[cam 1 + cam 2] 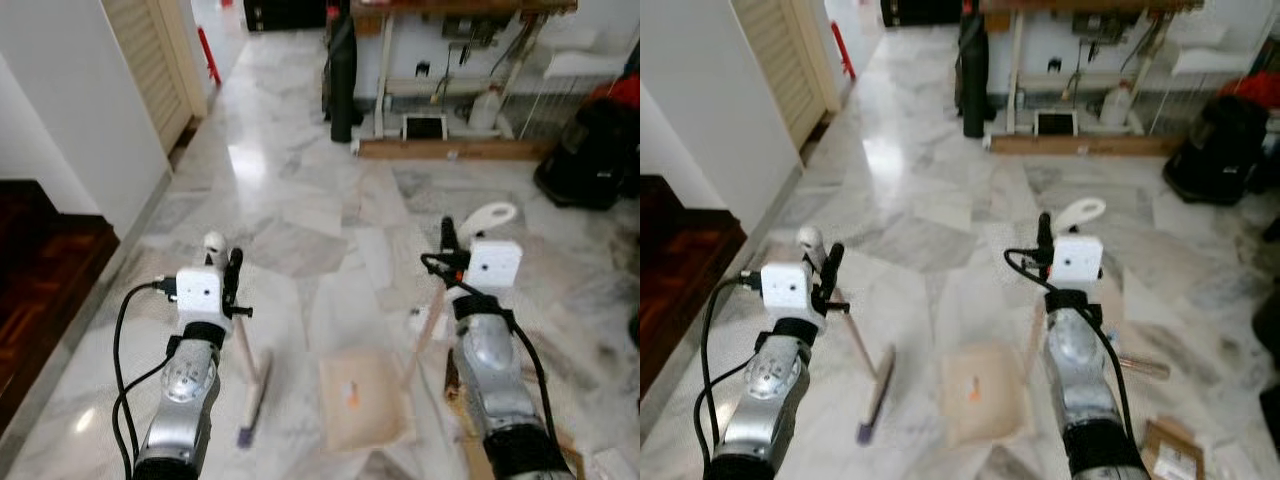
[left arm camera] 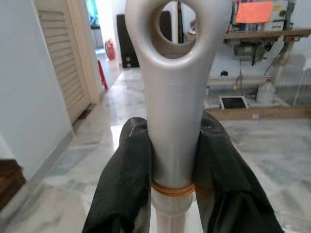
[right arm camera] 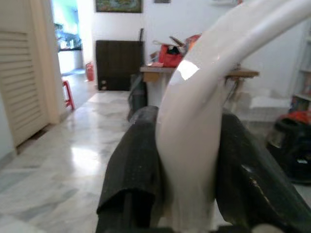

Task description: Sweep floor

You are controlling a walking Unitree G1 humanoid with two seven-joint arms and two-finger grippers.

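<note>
A broom [image 1: 254, 392] with a pale wooden stick and a purple-tipped head stands tilted on the marble floor. My left gripper [image 1: 226, 264] is shut on its grey ringed handle top [image 2: 171, 63]. A beige dustpan [image 1: 365, 398] lies flat on the floor between my two arms. Its long stick rises to a white looped handle [image 1: 494, 214], and my right gripper [image 1: 454, 240] is shut on that handle [image 3: 194, 121]. The broom head rests a short way left of the dustpan.
A white wall [image 1: 70, 110] and a dark wooden step [image 1: 40, 270] close off the left. At the back stand a sewing table [image 1: 450, 70] and a louvred door [image 1: 150, 60]. A black bag [image 1: 590, 150] sits far right. Flattened cardboard [image 1: 1175, 450] lies near my right arm.
</note>
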